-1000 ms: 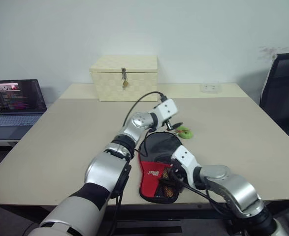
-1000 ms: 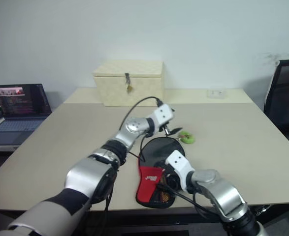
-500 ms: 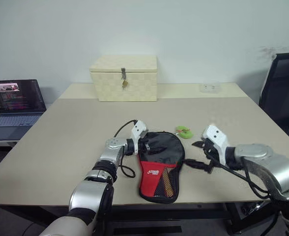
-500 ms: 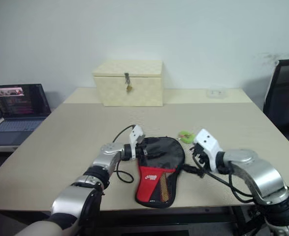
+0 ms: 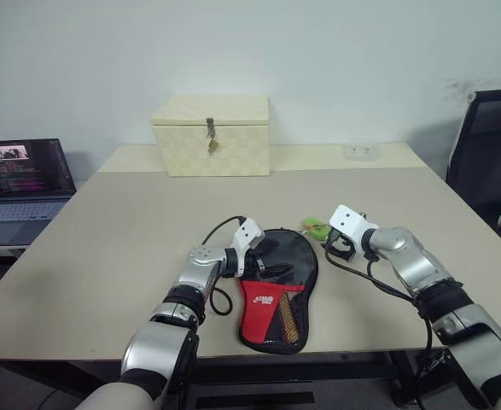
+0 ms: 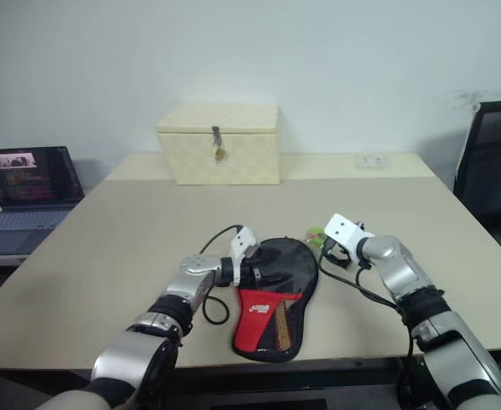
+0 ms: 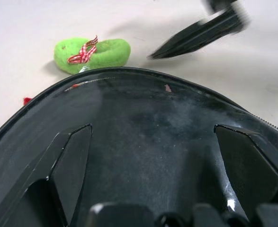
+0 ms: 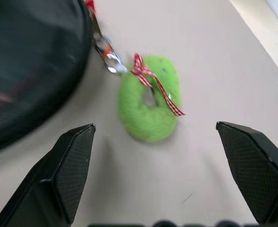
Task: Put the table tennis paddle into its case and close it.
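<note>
Right wrist view: open right pincer hovering over green zipper tag.
Left pincer spreading open over case.

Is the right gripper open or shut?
Open: the right gripper fingers stand wide apart, aimed at the green zipper tag on the table.

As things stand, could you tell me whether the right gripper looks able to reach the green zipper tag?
Probably yes. The open right gripper points at the green zipper tag, which lies on bare table beside the case, with nothing between.
</note>
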{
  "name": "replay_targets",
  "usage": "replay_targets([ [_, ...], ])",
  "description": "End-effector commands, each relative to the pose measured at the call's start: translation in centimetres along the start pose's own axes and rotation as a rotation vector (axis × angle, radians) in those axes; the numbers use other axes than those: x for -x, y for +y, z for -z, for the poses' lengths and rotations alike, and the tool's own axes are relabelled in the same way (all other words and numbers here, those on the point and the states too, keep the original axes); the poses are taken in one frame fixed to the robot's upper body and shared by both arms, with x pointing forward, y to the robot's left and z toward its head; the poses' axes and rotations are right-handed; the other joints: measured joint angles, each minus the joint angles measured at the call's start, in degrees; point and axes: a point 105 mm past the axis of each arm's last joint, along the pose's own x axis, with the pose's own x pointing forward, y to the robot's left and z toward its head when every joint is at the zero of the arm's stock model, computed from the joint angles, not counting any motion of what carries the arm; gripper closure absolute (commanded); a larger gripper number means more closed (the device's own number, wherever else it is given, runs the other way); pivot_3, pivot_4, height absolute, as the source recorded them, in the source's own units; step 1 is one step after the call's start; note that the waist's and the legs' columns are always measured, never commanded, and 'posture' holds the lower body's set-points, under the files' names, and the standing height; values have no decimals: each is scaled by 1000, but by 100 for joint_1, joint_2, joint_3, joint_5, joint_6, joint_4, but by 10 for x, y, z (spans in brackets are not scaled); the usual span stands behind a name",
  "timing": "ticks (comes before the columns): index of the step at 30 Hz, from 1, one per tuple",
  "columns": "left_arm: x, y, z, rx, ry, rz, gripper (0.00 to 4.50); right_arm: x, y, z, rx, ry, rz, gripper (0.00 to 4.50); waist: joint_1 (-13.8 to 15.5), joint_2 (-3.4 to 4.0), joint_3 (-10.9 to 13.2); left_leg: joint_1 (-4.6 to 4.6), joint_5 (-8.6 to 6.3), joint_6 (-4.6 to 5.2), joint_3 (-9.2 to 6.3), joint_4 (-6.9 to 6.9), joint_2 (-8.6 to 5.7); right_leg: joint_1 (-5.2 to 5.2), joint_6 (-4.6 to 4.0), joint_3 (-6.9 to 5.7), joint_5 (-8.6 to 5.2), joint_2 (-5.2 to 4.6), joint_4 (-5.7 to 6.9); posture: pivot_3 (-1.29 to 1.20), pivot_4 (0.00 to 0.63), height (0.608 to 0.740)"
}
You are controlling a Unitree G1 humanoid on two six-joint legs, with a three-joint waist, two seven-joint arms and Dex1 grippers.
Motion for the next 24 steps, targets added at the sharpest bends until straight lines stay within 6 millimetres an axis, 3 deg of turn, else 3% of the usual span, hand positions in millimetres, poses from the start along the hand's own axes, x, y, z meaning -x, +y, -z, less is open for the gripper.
replay_targets([
  [1, 1, 0, -5, -24, -10, 3, 14, -8, -10, -14, 54, -44, 37, 0, -7, 0, 0, 0, 0, 0, 0, 0, 0, 0, 0, 1, 0, 0, 0, 0, 150, 740],
  [7, 1, 0, -5, -31, -3, 1, 14, -24, -7, -20, 68, -29, 50, 0, -17, 1, 0, 3, 0, -1, 1, 1, 2, 0, -1, 2, 1, 0, 5, 0, 150, 740],
  [8, 1, 0, -5, -32, -1, 1, 0, -27, -6, -22, 59, -28, 53, 186, -22, 1, 0, 4, 0, -1, 3, 1, 2, 0, -2, 4, 1, 0, 5, 0, 150, 740],
  [11, 1, 0, -4, -38, 6, 4, 0, -32, -2, -25, 66, -19, 45, 921, -24, 1, 0, 7, 0, -1, 5, 1, 4, 0, -2, 6, 1, 0, 9, 0, 150, 740],
  [17, -1, -3, 0, -38, 20, 13, 0, -35, 6, -21, 83, 0, 15, 3032, -17, 1, 0, 6, 0, -1, 5, 1, 3, 0, -2, 6, 1, -1, 9, 0, 150, 740],
  [21, -5, -9, 13, -38, 81, 41, 0, -33, 3, -19, 94, 1, 12, 4387, -12, 3, -1, 6, 0, -1, 5, 1, 2, 0, -2, 6, 1, -1, 9, 0, 150, 740],
  [24, -7, -14, 27, -30, 143, 61, 0, -27, -6, -17, 108, 1, 21, 4464, -9, 5, -2, 6, 0, -1, 5, 2, 1, 1, -2, 6, 1, -1, 9, 0, 150, 740],
])
